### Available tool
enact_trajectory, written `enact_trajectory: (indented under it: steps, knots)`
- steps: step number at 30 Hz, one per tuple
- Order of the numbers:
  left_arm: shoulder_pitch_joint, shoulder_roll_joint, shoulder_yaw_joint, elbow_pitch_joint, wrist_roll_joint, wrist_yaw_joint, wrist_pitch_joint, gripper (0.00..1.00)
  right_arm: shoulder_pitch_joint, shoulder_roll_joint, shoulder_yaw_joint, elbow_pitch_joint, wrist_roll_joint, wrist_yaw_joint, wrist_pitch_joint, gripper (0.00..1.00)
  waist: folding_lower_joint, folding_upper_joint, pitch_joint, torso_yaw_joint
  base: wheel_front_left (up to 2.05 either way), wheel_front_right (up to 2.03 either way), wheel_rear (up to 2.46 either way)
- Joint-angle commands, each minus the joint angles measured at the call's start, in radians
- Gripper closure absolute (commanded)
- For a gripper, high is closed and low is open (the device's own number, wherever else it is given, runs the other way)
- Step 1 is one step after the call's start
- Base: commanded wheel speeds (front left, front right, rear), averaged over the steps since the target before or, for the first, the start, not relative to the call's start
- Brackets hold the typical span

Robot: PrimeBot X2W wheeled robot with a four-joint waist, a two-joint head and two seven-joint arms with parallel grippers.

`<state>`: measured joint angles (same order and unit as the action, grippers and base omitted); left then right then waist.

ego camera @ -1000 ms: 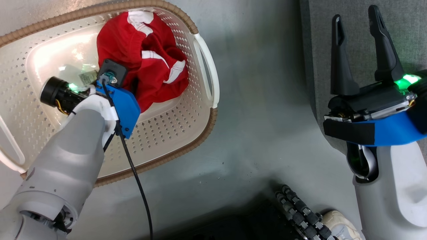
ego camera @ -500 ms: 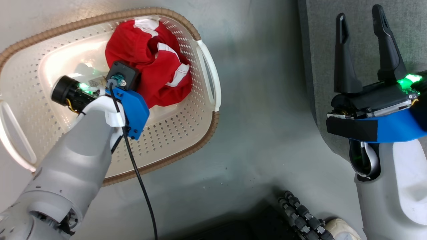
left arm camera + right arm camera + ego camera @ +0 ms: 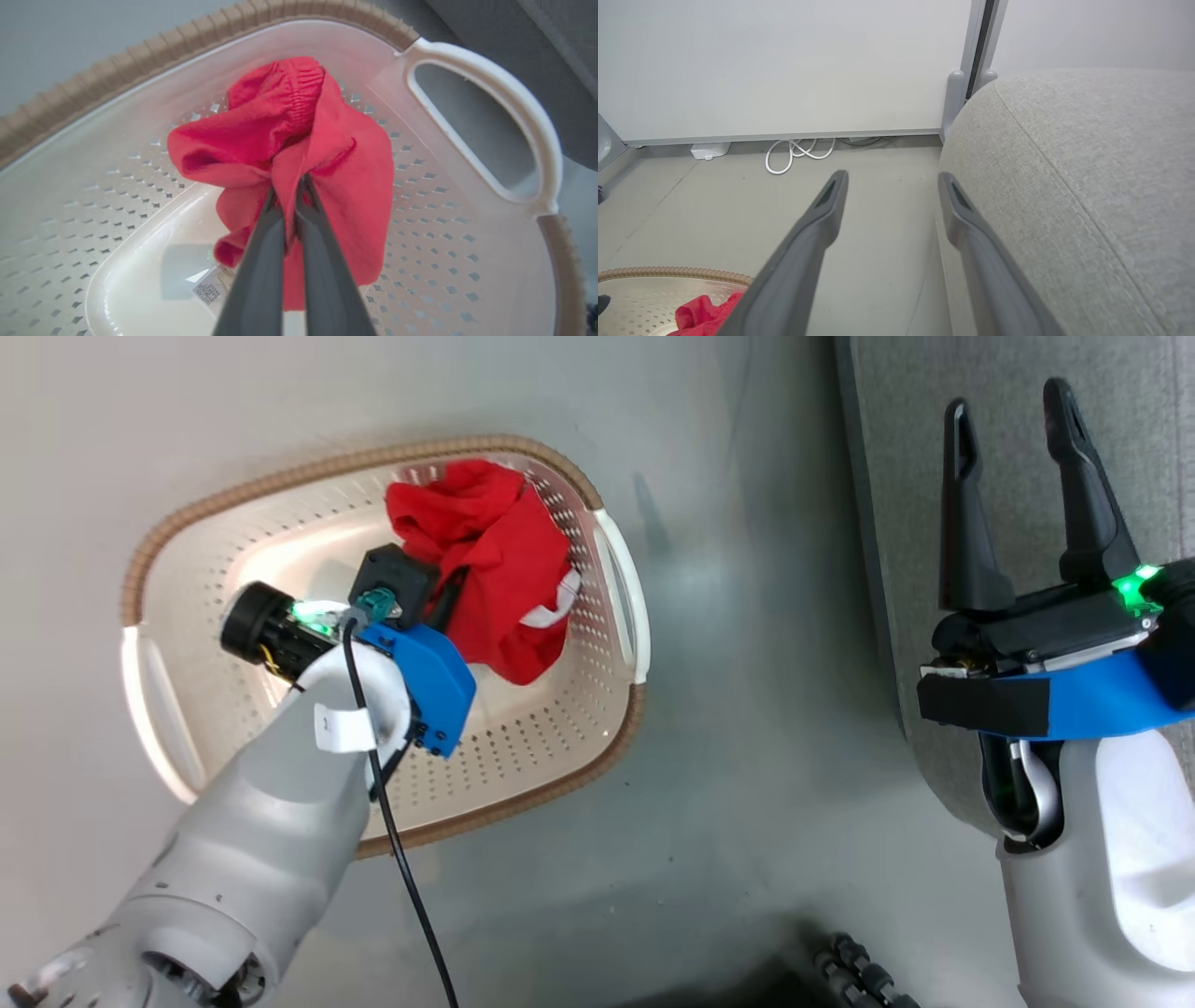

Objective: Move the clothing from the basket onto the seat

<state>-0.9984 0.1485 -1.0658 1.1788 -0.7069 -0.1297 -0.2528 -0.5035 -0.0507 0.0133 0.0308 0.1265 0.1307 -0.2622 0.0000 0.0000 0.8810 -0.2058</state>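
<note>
One clothing [image 3: 348,182] fold pinched between left jaws | inside basket [image 3: 467,261]

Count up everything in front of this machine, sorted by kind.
red clothing bundle: 1
laundry basket: 1
grey sofa cushion: 1
tools: 2 (left tool pinching the clothing, right tool open)
Total: 5
</note>
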Motion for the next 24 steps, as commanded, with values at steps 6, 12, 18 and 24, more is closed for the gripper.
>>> enact_trajectory:
  steps: [6, 12, 18, 24]
  knots:
    - [0.043, -0.006, 0.030, -0.073, -0.015, -0.001, -0.014, 1.00, 0.044, 0.000, -0.005, 0.025, -0.018, 0.000, -0.004, 0.00, 0.0000, 0.0000, -0.136, 0.054, 0.00, 0.00, 0.00]
    - [0.114, 0.007, 0.117, -0.186, 0.042, 0.007, -0.014, 1.00, 0.089, 0.000, -0.011, 0.047, -0.029, 0.000, -0.004, 0.00, 0.0000, 0.0000, -0.243, 0.076, 0.00, 0.00, 0.00]
    - [0.194, 0.010, 0.215, -0.290, 0.124, 0.015, -0.014, 1.00, 0.141, 0.000, -0.021, 0.069, -0.040, 0.000, -0.004, 0.00, 0.0000, 0.0000, -0.351, 0.102, 0.00, 0.00, 0.00]
    - [0.269, 0.004, 0.308, -0.383, 0.209, 0.017, -0.014, 1.00, 0.191, 0.000, -0.025, 0.089, -0.049, 0.000, -0.004, 0.00, 0.0000, 0.0000, -0.462, 0.123, 0.00, 0.00, 0.00]
